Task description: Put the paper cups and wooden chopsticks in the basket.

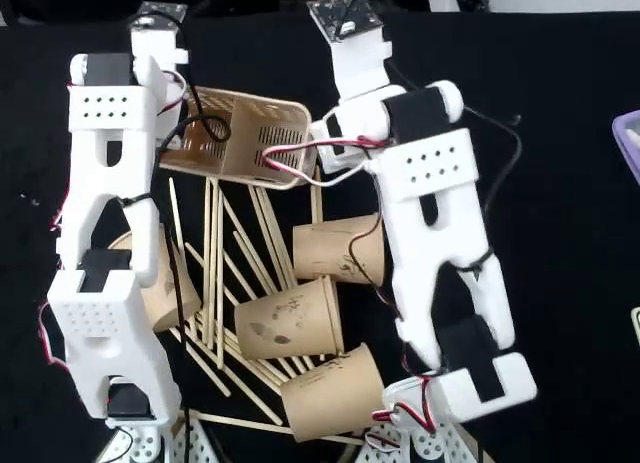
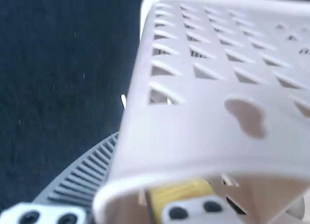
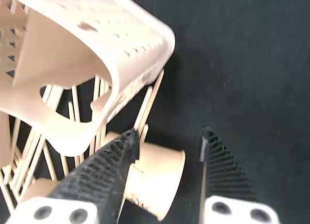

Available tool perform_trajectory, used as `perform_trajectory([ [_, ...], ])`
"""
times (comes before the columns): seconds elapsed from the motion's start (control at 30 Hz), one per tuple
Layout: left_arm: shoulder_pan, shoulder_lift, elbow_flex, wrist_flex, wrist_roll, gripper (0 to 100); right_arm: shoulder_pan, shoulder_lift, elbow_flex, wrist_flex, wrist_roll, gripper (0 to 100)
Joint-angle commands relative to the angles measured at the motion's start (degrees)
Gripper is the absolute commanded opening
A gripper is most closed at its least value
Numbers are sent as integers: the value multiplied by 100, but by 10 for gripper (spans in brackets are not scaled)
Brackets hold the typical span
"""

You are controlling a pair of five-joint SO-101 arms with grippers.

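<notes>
This looks like a robotics lab bench. A table draped in black cloth (image 1: 560,103) carries two white plastic arms, the left arm (image 1: 105,183) based at 7 o'clock and the right arm (image 1: 440,213) at 5 o'clock. Bare red-and-white wires (image 1: 300,155) loop along their joints.

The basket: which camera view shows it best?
The high view: the basket shows nearly whole there, tilted, by the chopsticks. The left wrist view has one slotted wall very close; the right wrist view has a corner of it with a handle hole.
</notes>
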Motion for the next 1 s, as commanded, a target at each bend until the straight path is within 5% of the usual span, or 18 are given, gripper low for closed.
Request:
perform_trajectory([
  [0.0, 57, 132, -110, -633, -18, 60, -79, -532, 154, -422, -9, 204],
  [0.17, 48, 185, -857, -651, 26, 222, -53, -769, 743, -738, 35, 205],
  [0.47, 40, 132, -2053, -598, 413, 220, -44, -1341, 1631, -1714, -220, 205],
  [0.73, 22, 132, -3969, 615, 369, 224, 79, -2088, 1666, -1749, -220, 250],
  [0.97, -963, -26, -4224, 765, 369, 223, 633, -2721, 2000, -1152, -211, 264],
])
